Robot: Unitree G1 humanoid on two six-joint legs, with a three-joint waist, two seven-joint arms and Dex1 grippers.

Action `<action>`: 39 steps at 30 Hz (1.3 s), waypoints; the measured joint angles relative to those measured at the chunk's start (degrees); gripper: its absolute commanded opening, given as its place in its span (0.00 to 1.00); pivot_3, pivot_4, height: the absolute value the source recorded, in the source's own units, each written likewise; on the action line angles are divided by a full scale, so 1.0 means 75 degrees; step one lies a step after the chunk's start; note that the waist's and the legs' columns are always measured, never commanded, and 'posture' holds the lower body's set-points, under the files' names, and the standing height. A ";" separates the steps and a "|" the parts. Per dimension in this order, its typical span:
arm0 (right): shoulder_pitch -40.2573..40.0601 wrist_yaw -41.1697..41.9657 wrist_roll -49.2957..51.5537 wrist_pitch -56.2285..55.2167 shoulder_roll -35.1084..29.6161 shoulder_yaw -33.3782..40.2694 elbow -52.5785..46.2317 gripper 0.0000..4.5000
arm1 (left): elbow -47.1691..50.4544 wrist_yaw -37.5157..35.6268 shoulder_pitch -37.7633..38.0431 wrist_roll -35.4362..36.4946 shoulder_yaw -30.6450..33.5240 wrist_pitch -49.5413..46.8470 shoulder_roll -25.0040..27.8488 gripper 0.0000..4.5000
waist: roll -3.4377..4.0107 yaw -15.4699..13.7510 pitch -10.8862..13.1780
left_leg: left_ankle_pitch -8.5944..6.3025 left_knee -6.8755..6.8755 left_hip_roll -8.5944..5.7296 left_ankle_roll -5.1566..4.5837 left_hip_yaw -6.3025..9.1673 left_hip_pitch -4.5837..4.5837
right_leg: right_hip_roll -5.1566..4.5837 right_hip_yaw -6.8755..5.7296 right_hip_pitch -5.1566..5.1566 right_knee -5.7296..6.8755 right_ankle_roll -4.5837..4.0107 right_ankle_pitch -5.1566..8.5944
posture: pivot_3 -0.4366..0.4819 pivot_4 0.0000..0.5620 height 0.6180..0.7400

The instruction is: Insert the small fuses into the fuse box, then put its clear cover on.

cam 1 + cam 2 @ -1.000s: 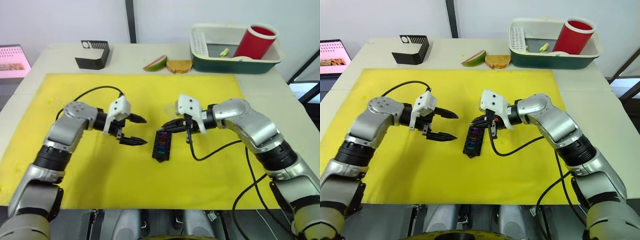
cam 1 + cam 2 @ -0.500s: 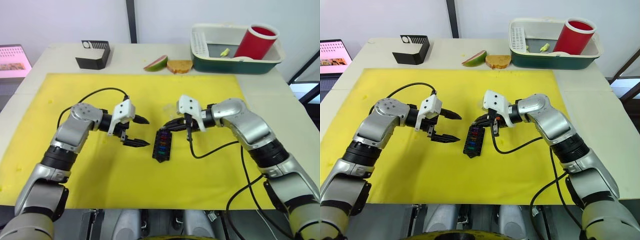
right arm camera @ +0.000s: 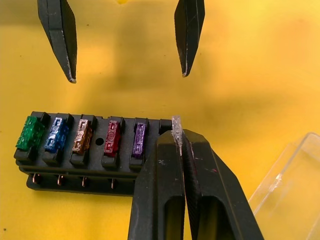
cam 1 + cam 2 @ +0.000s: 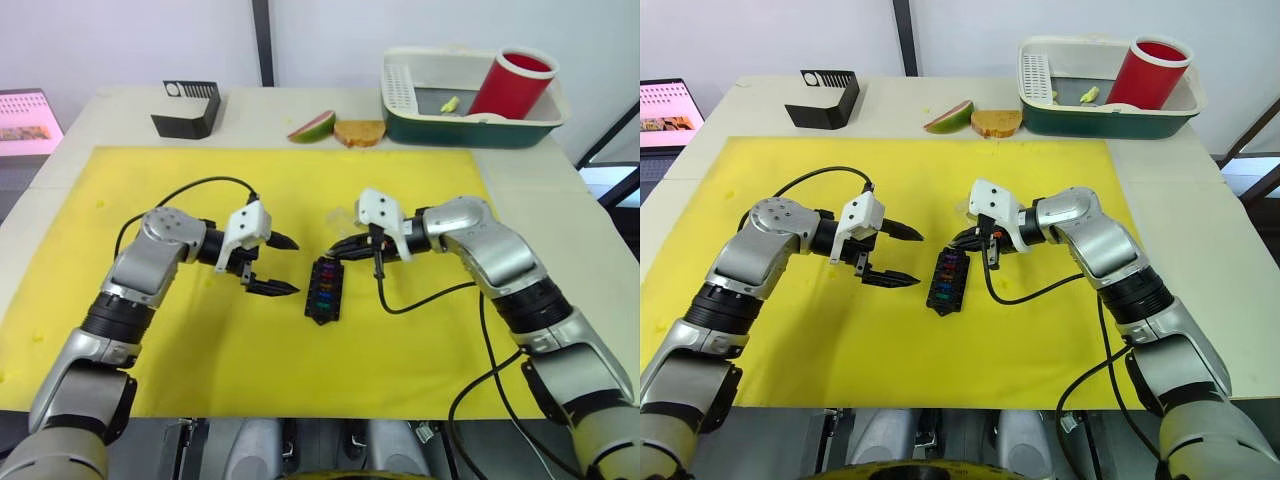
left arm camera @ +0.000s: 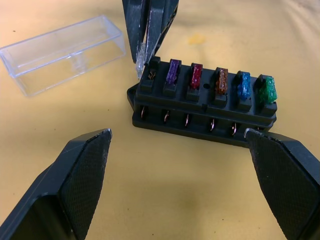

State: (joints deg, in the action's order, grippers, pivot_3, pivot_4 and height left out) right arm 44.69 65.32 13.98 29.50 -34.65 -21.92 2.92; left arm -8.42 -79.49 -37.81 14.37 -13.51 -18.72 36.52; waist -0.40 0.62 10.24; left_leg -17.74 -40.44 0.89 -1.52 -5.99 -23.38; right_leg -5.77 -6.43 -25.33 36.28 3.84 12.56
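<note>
Clear fuse [image 3: 176, 126] pinched in right claw [image 3: 180, 145] over fuse box [image 3: 90, 150].

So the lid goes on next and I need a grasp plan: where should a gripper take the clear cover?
Probably across its two long side walls near mid-length, coming from above. The clear cover lies flat on the yellow mat, apart from the fuse box; its long walls look parallel and narrow enough to span.

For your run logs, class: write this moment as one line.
right gripper: shut on clear fuse | over fuse box end slot | left gripper: open
</note>
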 measured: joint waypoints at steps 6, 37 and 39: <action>-0.0010 0.0045 0.0034 0.0151 0.0003 0.0120 -0.0079 0.00 | 0.0003 0.0001 0.0000 -0.0005 0.0000 0.0000 0.0000 0.99 | 0.0000 -0.0001 0.0000 | 0.0000 0.0000 0.0000 0.0000 0.0000 0.0000 | 0.0000 0.0000 0.0000 0.0000 0.0000 0.0000 | 0.48 0.27 1.00; -0.0345 0.0024 0.0138 0.0583 0.0188 0.0407 -0.0429 0.00 | 0.0258 0.0040 0.0195 -0.0003 -0.0046 -0.0130 -0.0010 0.99 | 0.0001 -0.0003 -0.0001 | 0.0000 0.0000 -0.0001 0.0000 0.0001 0.0001 | 0.0000 0.0000 0.0001 0.0001 0.0000 0.0000 | 0.48 0.27 1.00; -0.0344 0.0013 0.0176 0.0656 0.0208 0.0432 -0.0434 0.00 | 0.0258 0.0041 0.0195 -0.0004 -0.0047 -0.0130 -0.0010 0.99 | 0.0001 -0.0004 -0.0001 | 0.0000 0.0000 0.0000 0.0000 0.0000 0.0001 | 0.0000 0.0000 0.0001 0.0001 0.0000 0.0000 | 0.48 0.27 1.00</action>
State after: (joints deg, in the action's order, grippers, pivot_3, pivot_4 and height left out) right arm 42.11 65.42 15.30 34.42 -33.09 -18.68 -0.34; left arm -6.49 -79.18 -36.35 14.35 -13.87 -19.69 36.44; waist -0.39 0.59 10.24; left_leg -17.74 -40.44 0.89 -1.52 -5.98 -23.37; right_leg -5.78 -6.42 -25.33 36.29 3.84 12.56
